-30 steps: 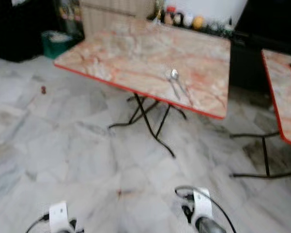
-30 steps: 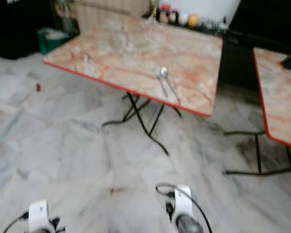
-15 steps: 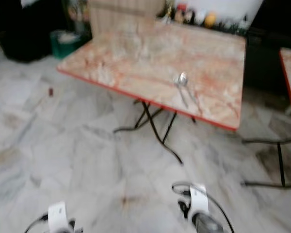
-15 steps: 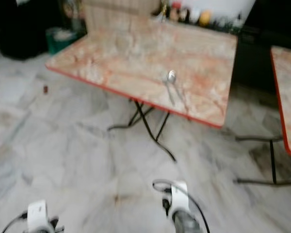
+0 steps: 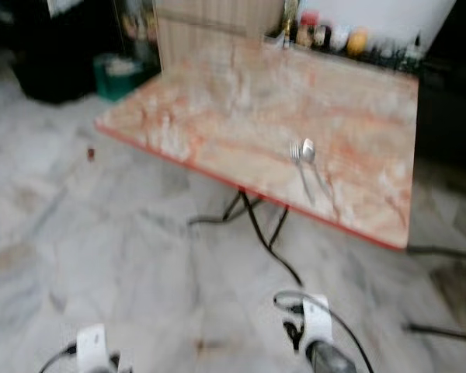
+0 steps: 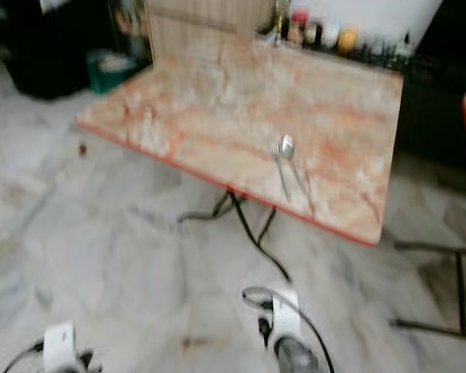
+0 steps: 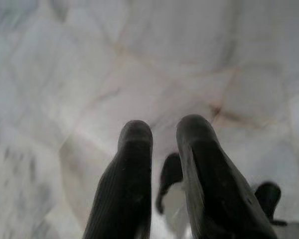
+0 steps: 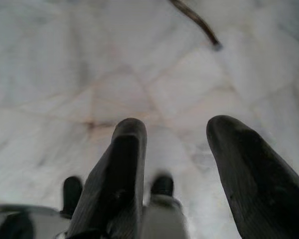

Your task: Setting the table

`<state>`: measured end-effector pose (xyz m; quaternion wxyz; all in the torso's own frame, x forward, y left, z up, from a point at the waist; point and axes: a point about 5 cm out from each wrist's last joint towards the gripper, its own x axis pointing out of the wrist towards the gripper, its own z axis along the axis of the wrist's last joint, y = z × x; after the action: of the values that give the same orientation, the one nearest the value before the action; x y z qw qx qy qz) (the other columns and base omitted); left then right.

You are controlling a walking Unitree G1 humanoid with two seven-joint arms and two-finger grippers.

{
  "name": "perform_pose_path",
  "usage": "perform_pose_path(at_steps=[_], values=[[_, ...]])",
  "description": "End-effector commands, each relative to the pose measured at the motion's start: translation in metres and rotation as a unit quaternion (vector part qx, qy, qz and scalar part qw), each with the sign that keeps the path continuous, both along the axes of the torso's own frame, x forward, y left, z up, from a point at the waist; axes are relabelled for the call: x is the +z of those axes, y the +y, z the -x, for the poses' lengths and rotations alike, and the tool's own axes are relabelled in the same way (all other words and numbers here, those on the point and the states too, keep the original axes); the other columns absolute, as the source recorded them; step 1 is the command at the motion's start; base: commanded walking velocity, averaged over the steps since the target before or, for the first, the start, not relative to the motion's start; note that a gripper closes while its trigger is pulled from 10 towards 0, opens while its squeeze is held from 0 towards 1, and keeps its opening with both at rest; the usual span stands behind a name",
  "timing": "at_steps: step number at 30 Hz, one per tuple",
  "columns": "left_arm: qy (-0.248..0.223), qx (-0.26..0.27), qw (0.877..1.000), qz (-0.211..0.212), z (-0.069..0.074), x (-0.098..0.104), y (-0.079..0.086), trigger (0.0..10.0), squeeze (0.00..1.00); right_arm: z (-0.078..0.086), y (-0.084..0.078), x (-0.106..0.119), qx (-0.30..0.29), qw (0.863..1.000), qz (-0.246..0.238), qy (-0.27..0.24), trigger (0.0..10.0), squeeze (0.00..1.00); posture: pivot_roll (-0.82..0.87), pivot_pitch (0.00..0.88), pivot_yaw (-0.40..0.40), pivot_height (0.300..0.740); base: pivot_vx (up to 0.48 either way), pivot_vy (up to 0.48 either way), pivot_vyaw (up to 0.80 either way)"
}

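Tabletop (image 5: 217,101), marbled pink with a red edge, on folding black legs ahead of me; fork (image 5: 299,159) and spoon (image 5: 314,159) lying side by side on it, touching or nearly so, close to its near edge. Bottles and jars (image 5: 334,37) in a blurred row behind the far edge. My left pincer (image 7: 164,132) hangs over the marble floor (image 5: 101,249), fingers nearly together, empty. My right pincer (image 8: 175,130) hangs likewise, fingers apart, empty.
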<state>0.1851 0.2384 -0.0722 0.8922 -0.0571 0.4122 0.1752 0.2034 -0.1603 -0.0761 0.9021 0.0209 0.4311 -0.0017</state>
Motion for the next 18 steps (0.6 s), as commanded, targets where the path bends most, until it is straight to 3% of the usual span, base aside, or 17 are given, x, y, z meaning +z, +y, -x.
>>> perform_pose_path(at_steps=[1, 18], values=[[0.01, -0.008, 1.0, 0.009, 0.004, -0.0044, -0.0087, 10.0, 0.0, 0.0023, -0.0055, -0.0007, -0.004, 1.0, 0.007, -0.001, 10.0, 0.0, 0.05, 0.021, -0.07, 0.74, 0.0, 0.0, 0.0], [0.018, -0.016, 1.0, 0.008, 0.0078, -0.007, -0.0119, 10.0, 0.0, -0.0046, -0.0085, 0.0068, -0.003, 0.998, 0.024, -0.064, 10.0, 0.0, 0.04, 0.009, -0.087, 0.74, 0.0, 0.0, 0.0]])
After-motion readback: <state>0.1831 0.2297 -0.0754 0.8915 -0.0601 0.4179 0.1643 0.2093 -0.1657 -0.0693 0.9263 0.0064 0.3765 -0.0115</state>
